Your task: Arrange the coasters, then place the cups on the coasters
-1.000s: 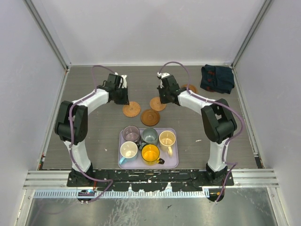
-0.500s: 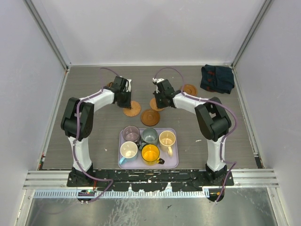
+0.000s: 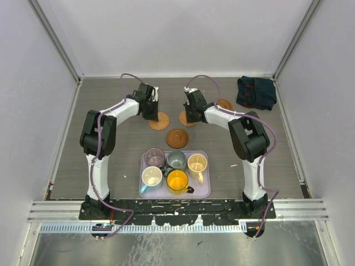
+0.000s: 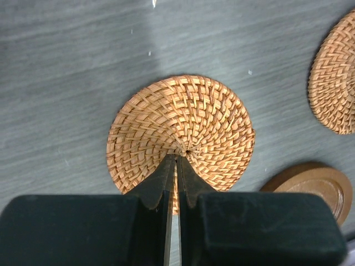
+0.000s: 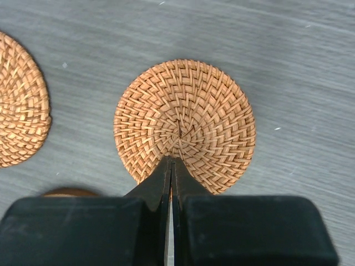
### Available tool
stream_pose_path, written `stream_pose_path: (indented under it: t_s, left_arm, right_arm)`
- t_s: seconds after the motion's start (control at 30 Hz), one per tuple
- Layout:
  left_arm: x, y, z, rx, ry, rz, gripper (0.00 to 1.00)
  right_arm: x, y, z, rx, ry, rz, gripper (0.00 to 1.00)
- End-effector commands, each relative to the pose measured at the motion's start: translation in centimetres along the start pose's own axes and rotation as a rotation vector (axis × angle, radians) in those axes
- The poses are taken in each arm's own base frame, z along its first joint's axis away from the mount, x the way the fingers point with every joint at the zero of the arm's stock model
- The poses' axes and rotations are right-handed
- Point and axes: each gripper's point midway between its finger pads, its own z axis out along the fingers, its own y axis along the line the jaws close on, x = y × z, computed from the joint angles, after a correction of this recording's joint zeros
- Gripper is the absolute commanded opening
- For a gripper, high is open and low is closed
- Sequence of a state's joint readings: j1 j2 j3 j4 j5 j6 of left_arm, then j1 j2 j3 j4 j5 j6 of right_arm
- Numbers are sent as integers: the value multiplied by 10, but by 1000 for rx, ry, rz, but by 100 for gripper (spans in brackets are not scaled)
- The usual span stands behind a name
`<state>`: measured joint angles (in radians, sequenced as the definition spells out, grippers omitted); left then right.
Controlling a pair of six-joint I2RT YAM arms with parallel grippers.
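Note:
Both grippers are shut, and each rests its tips on top of a woven round coaster on the table. My left gripper (image 4: 177, 156) (image 3: 155, 114) touches the centre of the left coaster (image 4: 181, 130) (image 3: 160, 121). My right gripper (image 5: 171, 159) (image 3: 189, 114) sits just short of the centre of the right coaster (image 5: 184, 124) (image 3: 186, 119). A darker smooth coaster (image 3: 177, 137) (image 4: 310, 185) lies nearer the tray. Another coaster (image 3: 224, 104) lies to the far right. Several cups stand on the lavender tray (image 3: 204, 192): purple (image 3: 155, 157), grey-teal (image 3: 177, 160), beige (image 3: 197, 163), cream-blue (image 3: 151, 177) and yellow-orange (image 3: 177, 180).
A dark blue cloth (image 3: 255, 92) lies bunched at the back right corner. White walls close the table at the back and both sides. The tray stands between the two arm bases, near the front edge.
Both arms have reached farther back, and each woven coaster has slid away from the tray under its shut tips. The left coaster also moved slightly right.

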<state>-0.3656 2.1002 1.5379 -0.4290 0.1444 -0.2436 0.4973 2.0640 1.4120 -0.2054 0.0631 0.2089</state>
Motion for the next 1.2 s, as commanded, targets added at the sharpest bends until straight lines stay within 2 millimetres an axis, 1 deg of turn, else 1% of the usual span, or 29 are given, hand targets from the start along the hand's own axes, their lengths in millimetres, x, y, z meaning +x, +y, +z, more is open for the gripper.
stream_pose_path:
  t_s: [0.0, 0.1, 0.2, 0.33, 0.43, 0.63, 0.8, 0.9, 1.17]
  left_arm:
    - [-7, 3, 11, -16, 18, 31, 7]
    - [-19, 3, 18, -22, 7, 40, 7]
    - [-32, 3, 23, -29, -6, 42, 7]
    - [-45, 2, 27, -24, -24, 37, 7]
    - [-50, 3, 28, -23, -31, 35, 7]
    - [-59, 15, 29, -35, -49, 1, 7]
    - [-65, 20, 30, -33, -62, -19, 7]
    - [-67, 21, 31, -33, -69, -30, 7]
    - [-72, 18, 35, -11, -79, -42, 7]
  right_arm:
    - [6, -43, 13, 107, 39, 67, 5]
    - [0, -59, 18, 123, 36, 93, 5]
    - [-8, -69, 21, 113, 29, 120, 5]
    - [-20, -72, 23, 87, 12, 121, 5]
    - [-26, -71, 27, 77, 6, 113, 5]
    - [-36, -71, 31, 76, -2, 116, 5]
    - [-37, -70, 27, 71, -5, 125, 5]
    - [-33, -68, 24, 64, 2, 127, 5]
    - [-26, -65, 20, 45, 10, 127, 5]
